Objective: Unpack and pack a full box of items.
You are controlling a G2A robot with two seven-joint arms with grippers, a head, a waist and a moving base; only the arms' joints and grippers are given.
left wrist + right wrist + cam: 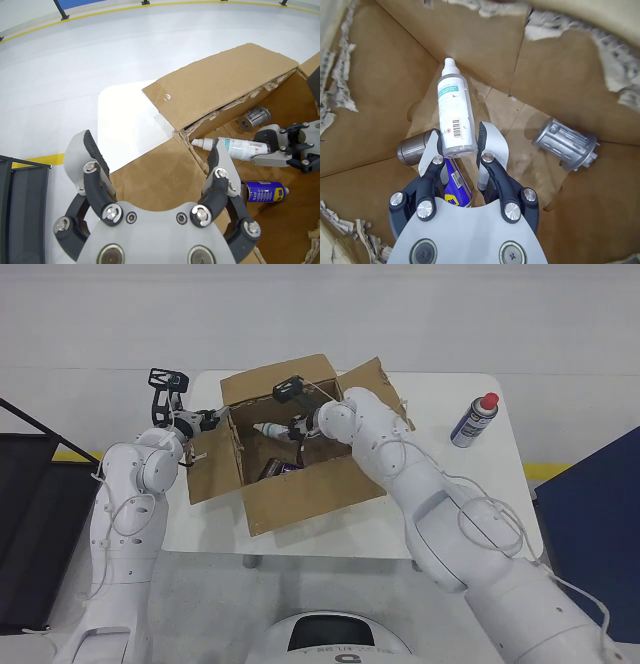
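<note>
The box (300, 489) was hemmed by its raised flaps (215, 75), its middle taken by the right gripper (460, 132) with the white bottle (455, 107) above a blue can (458, 186) and steel cylinder (411, 148), leaving bare floor (520, 117) around the slotted metal part (566, 150).

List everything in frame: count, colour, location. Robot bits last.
cardboard box: 1, brown, flaps open, on the table
table: 1, white, under the box
spray bottle: 1, white, inside the box, held in the right gripper
spray can: 1, blue, lying on the box floor
ribbed metal part: 1, silver, lying on the box floor
smooth metal cylinder: 1, silver, on the box floor beside the spray can
red-capped can: 1, dark body, on the table outside the box, robot's right side
rack: 1, black, on the floor at the robot's left
left gripper: 1, grey and black, open, over the box's left flap
right gripper: 1, grey and black, inside the box, shut on the spray bottle
</note>
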